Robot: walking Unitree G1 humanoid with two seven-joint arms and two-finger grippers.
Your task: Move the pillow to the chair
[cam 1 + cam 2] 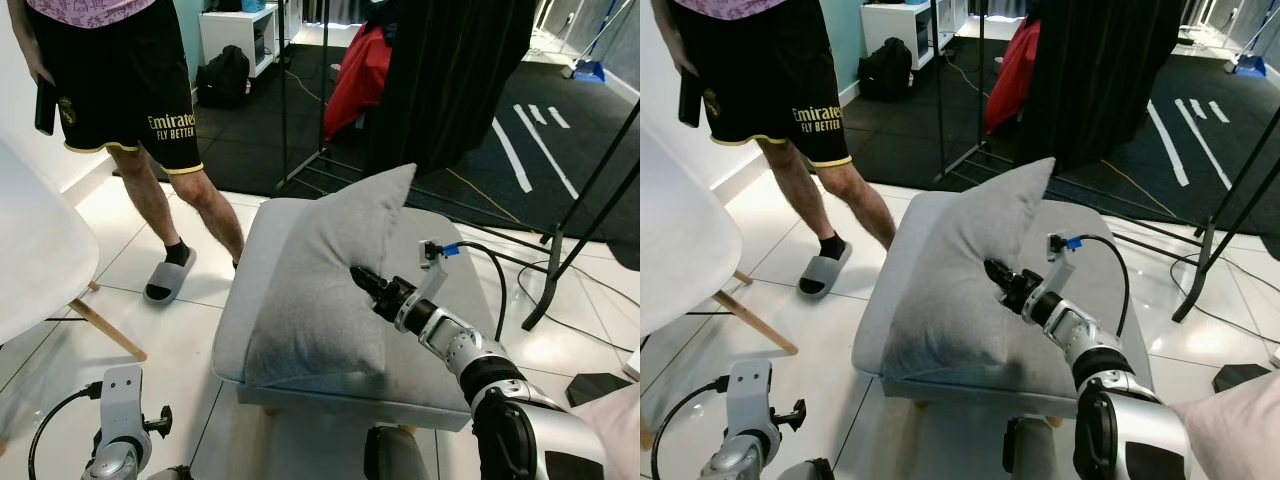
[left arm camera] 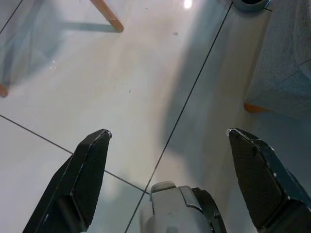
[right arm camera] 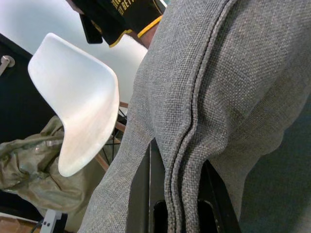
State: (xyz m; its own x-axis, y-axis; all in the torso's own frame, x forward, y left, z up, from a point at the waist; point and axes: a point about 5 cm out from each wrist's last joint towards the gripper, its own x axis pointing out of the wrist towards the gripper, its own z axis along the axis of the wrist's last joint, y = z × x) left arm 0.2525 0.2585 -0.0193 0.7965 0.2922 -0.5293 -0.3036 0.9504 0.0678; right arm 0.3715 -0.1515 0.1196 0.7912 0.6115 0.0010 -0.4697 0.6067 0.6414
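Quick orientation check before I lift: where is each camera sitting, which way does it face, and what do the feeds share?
Left eye, head camera: looks forward and down at the grey pillow on the ottoman; right gripper at the pillow's edge.
Right eye: same scene, with the person's legs.
Left wrist: looks down at the floor tiles between the open left gripper.
Right wrist: looks along the pinched pillow seam toward the white chair.
Shared: pillow, chair.
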